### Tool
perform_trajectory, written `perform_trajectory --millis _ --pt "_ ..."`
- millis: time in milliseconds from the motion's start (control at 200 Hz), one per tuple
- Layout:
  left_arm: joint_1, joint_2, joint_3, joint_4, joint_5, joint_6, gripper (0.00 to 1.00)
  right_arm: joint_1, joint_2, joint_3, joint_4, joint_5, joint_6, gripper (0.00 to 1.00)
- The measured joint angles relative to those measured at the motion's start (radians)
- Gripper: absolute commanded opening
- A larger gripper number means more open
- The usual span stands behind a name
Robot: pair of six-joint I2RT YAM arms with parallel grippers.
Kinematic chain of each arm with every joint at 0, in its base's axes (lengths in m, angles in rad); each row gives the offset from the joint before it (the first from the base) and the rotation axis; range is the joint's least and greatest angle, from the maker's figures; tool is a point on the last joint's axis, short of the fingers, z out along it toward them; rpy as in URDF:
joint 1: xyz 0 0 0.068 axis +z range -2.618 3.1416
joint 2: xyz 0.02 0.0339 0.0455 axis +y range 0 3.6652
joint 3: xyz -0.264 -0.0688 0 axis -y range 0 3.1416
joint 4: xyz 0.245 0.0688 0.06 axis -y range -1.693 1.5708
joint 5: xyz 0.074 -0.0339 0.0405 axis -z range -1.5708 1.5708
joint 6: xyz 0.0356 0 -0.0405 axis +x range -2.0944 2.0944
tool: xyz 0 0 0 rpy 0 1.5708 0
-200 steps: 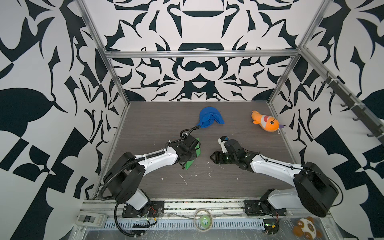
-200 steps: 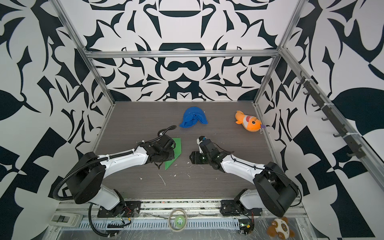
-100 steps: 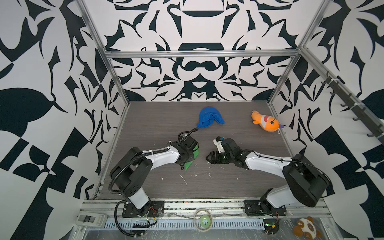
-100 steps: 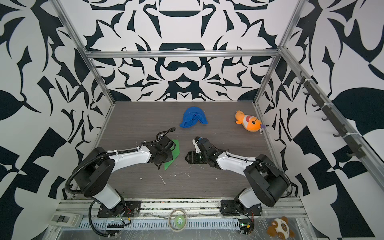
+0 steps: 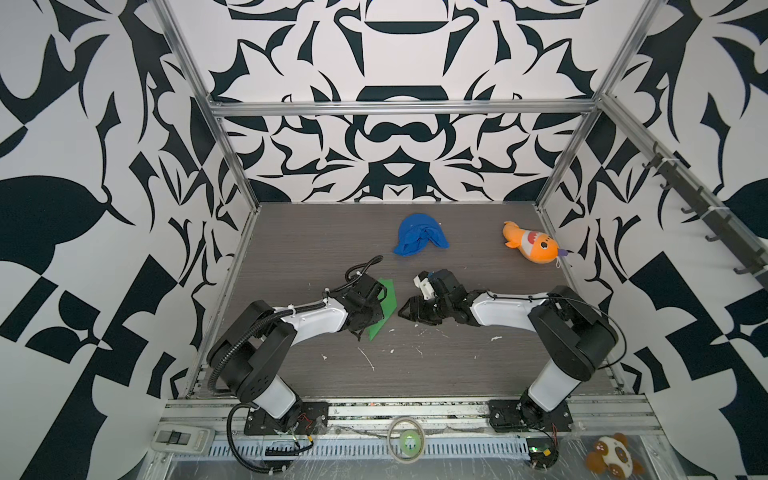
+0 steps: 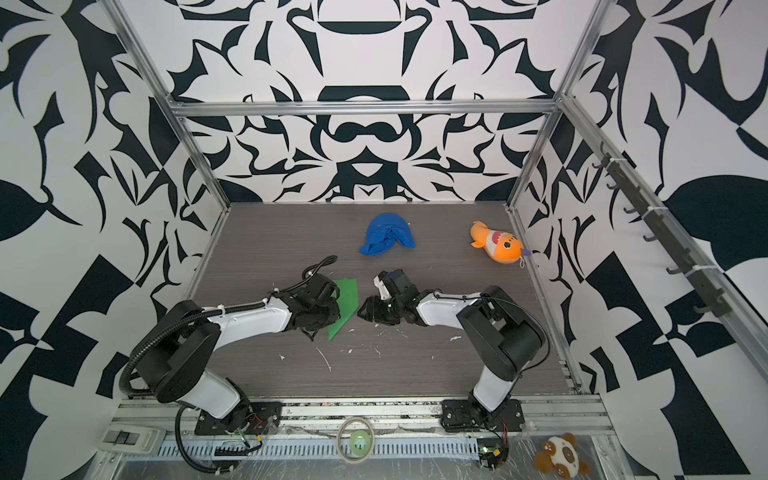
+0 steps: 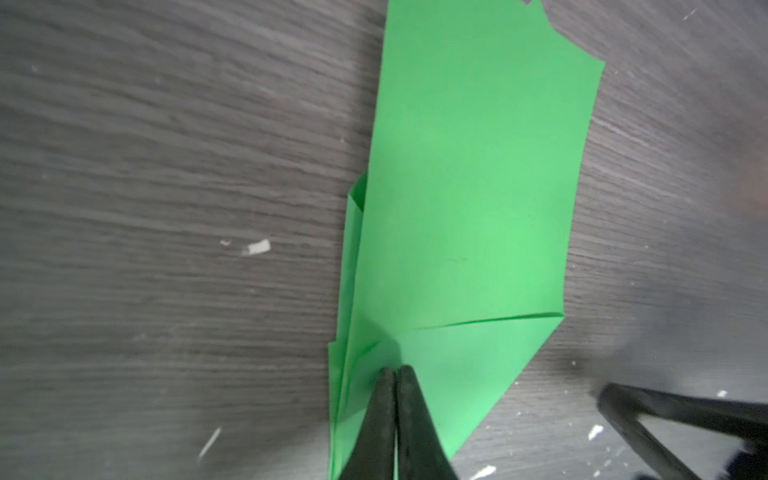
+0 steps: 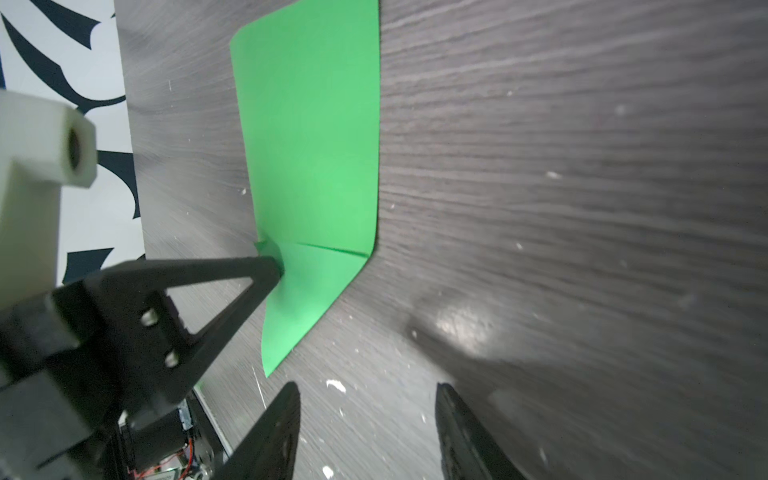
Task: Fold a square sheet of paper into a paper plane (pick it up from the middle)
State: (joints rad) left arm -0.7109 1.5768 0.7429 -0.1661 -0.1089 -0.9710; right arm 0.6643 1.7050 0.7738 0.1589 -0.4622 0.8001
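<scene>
Paper [image 5: 385,302] [image 6: 347,298], bright green and already partly folded, lies flat on the dark worktop [image 5: 457,374] a little left of the middle. It sits between the two end effectors, and its left side is hidden under the left one in both top views. In the left wrist view we see it [image 7: 465,208] as a long strip with stacked layers along one long edge. A crease crosses it near the end that narrows to a slanted point, and that point faces the front of the worktop.

We see the left end effector [image 7: 392,372] clenched, its two fingers pressed together with no gap. Their tips rest on the paper just by the crease. We cannot tell whether a layer is caught between them. From the right wrist view, the same tip [image 8: 272,266] meets the paper [image 8: 316,145] at a small pucker on its edge.

We find the right end effector [image 8: 368,390] [image 5: 405,311] released, its jaws standing apart with nothing between them. It is low over bare worktop just beside the pointed end, not touching the paper.

White scraps [image 5: 368,359] lie scattered in front of both arms. A blue cloth [image 5: 419,239] and a plush fish [image 5: 532,247] lie well apart from the paper, toward the back.
</scene>
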Motion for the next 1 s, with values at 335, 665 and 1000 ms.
perform_trajectory --millis 335,665,1000 --pt "0.007 -0.002 -0.008 0.014 0.023 -0.010 0.07 0.000 0.129 0.093 0.083 -0.043 0.103 0.48" --pt "0.010 -0.002 -0.008 0.014 0.024 -0.010 0.07 -0.002 0.215 0.107 0.256 -0.135 0.197 0.45" --pt "0.010 -0.003 -0.008 0.014 0.027 -0.008 0.08 -0.002 0.259 0.087 0.356 -0.175 0.246 0.18"
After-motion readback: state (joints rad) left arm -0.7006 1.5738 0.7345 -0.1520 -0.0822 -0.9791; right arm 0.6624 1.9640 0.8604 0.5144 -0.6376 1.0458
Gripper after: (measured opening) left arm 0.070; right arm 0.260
